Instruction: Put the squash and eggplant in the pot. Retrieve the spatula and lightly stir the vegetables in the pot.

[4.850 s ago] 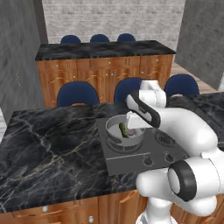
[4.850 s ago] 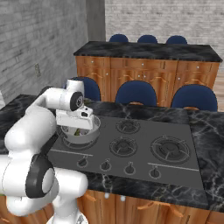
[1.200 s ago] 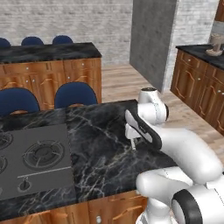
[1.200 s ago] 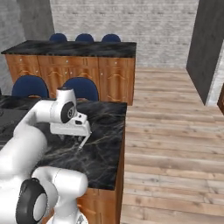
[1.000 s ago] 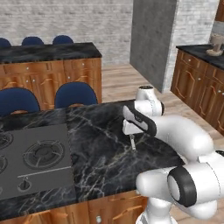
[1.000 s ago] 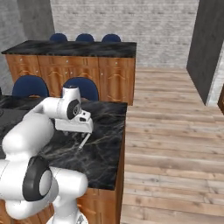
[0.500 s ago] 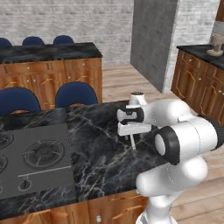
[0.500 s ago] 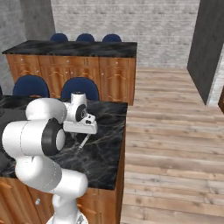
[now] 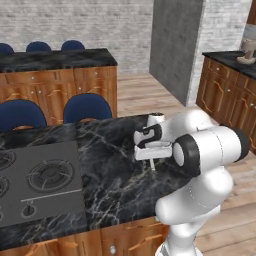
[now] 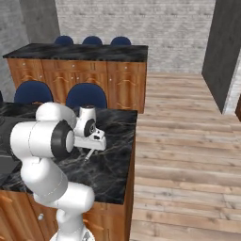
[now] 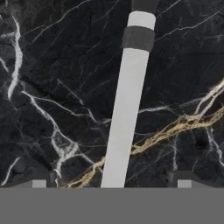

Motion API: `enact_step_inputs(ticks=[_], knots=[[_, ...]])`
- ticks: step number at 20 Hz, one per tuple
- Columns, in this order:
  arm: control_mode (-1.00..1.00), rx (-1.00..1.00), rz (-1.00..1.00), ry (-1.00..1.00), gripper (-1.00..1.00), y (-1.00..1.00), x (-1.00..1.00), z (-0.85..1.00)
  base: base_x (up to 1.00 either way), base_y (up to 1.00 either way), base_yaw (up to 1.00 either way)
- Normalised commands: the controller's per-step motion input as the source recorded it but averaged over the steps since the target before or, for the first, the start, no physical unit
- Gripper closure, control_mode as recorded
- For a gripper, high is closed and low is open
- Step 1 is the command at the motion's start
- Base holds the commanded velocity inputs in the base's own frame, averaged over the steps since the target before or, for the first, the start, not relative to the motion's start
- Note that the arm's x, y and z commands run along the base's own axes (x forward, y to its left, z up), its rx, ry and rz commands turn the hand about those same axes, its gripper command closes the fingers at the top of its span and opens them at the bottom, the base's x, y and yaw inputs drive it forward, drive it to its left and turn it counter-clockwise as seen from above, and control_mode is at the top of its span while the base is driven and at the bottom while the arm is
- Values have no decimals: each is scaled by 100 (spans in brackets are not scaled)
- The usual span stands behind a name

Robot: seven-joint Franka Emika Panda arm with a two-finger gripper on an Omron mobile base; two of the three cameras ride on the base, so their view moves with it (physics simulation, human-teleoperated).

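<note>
the end effector (image 11: 112, 183) points down at the black marble worktop (image 11: 52, 87), its two small dark fingertips (image 11: 39, 180) spread wide at the lower corners of the hand view. between them, touching neither, lies the spatula (image 11: 127, 105): a long pale grey handle with a dark band near its far end, flat on the stone and running away from the hand. in the left base view the end effector (image 9: 152, 159) hangs low over the right part of the worktop (image 9: 110, 185), and a thin pale stick beneath it is probably the spatula (image 9: 152, 163), though it is too small to be sure. the right base view shows the end effector (image 10: 92, 147) just above the same slim shape, the spatula (image 10: 87, 154), near the worktop's (image 10: 113, 164) right edge. the stove (image 9: 35, 180) sits well apart at the left of the worktop. blue chairs (image 9: 87, 107) stand behind the worktop, and a second wooden counter (image 10: 84, 61) stands further back.
</note>
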Motion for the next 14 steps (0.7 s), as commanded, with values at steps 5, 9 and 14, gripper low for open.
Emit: enact_step_inputs(ticks=[5,9,14], knots=[[-100,0,-6,2,-100,0,2,-27,0,0,0],[-100,0,-11,0,-100,0,0,-25,0,0,0],[-100,-4,-14,0,-100,3,0,-35,0,0,0]])
